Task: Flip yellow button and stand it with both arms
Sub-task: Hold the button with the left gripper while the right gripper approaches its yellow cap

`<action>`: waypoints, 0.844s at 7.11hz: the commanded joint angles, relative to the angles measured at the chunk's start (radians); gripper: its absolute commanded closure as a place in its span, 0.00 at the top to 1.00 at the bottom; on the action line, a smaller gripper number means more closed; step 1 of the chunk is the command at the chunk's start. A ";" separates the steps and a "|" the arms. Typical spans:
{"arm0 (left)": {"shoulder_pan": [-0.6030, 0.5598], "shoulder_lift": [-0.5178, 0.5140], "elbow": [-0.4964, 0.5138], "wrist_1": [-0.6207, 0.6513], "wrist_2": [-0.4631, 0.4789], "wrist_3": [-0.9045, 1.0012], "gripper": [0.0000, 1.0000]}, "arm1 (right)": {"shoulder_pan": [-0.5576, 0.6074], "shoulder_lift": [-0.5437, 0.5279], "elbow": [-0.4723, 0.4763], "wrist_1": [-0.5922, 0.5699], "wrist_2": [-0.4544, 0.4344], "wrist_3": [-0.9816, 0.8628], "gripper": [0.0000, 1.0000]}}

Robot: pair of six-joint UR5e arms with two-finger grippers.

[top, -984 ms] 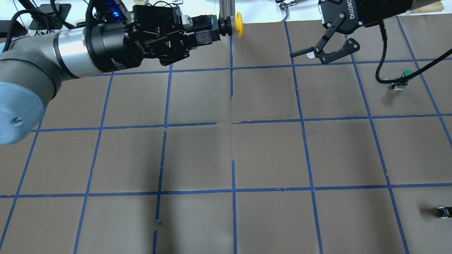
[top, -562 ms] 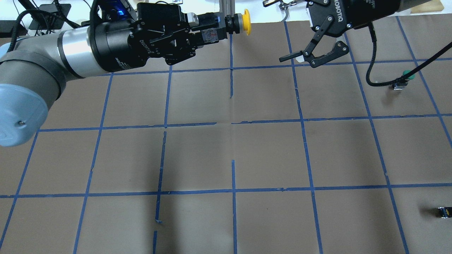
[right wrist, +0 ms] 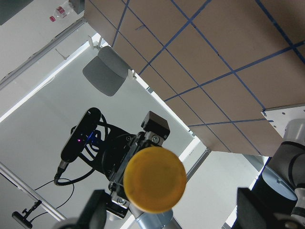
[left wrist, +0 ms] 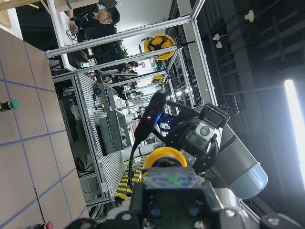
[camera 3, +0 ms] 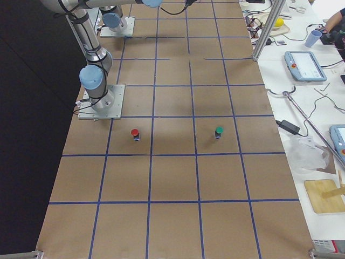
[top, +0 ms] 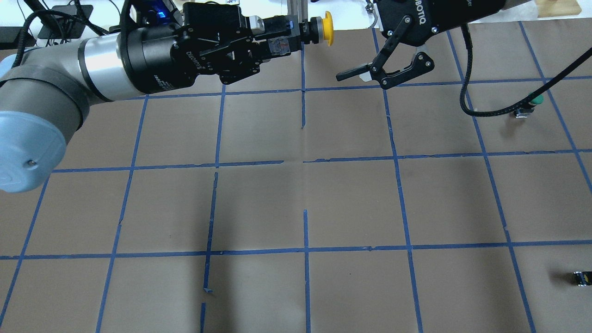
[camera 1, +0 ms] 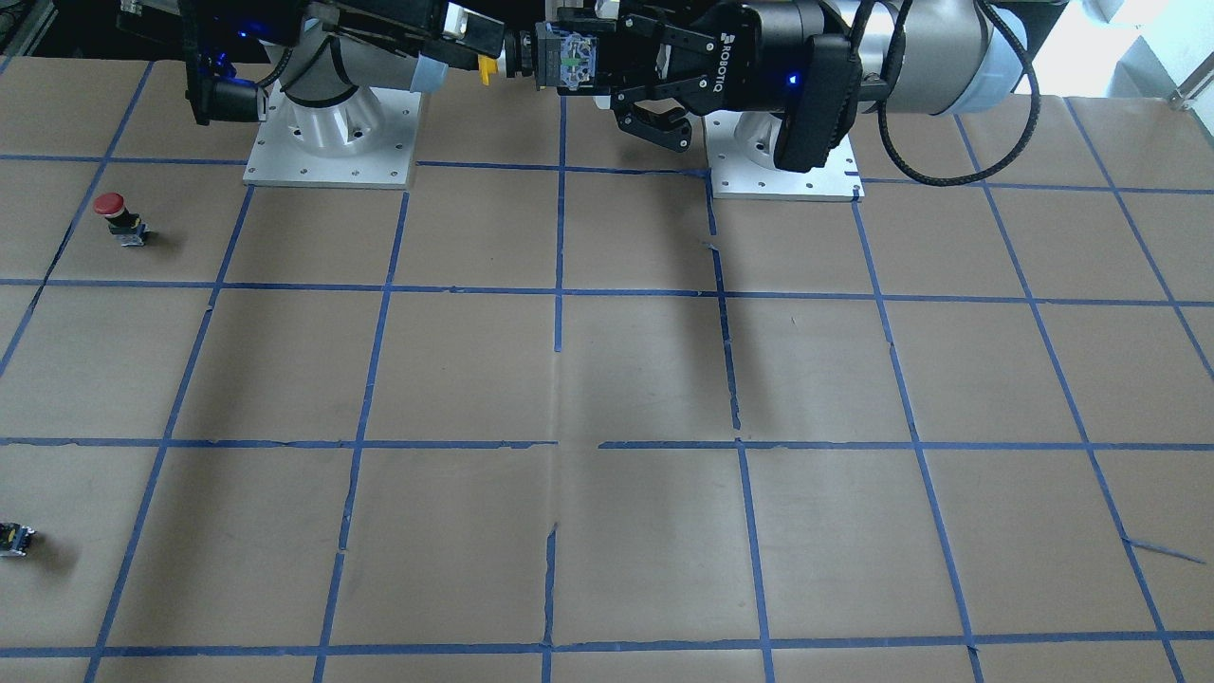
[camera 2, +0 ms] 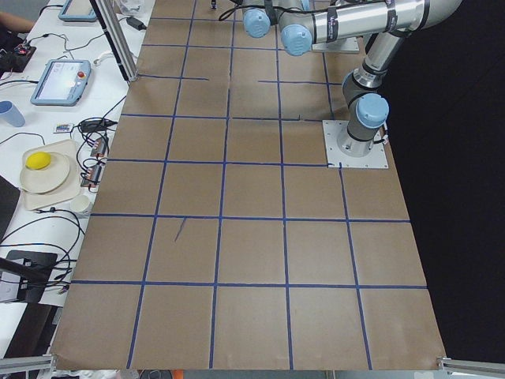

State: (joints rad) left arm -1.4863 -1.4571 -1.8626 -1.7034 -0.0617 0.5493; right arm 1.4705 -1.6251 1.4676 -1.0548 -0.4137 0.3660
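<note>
Up off the bench [top: 351, 199], the left claw [top: 276, 40] is clamped on the dark body of the yellow button [top: 327, 28]. The button lies sideways, with its cap pointing away from that claw. The right claw [top: 363, 78] hangs near the cap, not touching it, with its two fingers [top: 354, 73] spread wide apart.

overhead: rear, downward | front: opposite, steep | sides: table [camera 2: 252, 253] ends, far | wrists: close, apparently face-to-face
</note>
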 commanded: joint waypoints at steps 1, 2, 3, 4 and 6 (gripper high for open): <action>0.000 0.000 0.000 0.001 -0.001 0.000 0.05 | -0.001 0.002 0.014 -0.025 0.007 0.004 0.89; -0.002 -0.002 -0.001 0.010 -0.001 0.000 0.05 | -0.002 0.011 0.014 -0.025 0.007 0.002 0.89; -0.006 -0.003 0.000 0.021 -0.003 0.000 0.05 | -0.004 0.019 0.014 -0.037 0.009 -0.002 0.86; -0.014 -0.003 -0.001 0.025 -0.003 0.000 0.05 | -0.006 0.025 0.014 -0.037 0.010 -0.001 0.84; -0.014 -0.006 0.000 0.034 -0.003 0.000 0.05 | -0.009 0.027 0.014 -0.040 0.044 -0.002 0.47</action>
State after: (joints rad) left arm -1.4992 -1.4624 -1.8634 -1.6728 -0.0643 0.5491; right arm 1.4638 -1.5999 1.4818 -1.0931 -0.3863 0.3647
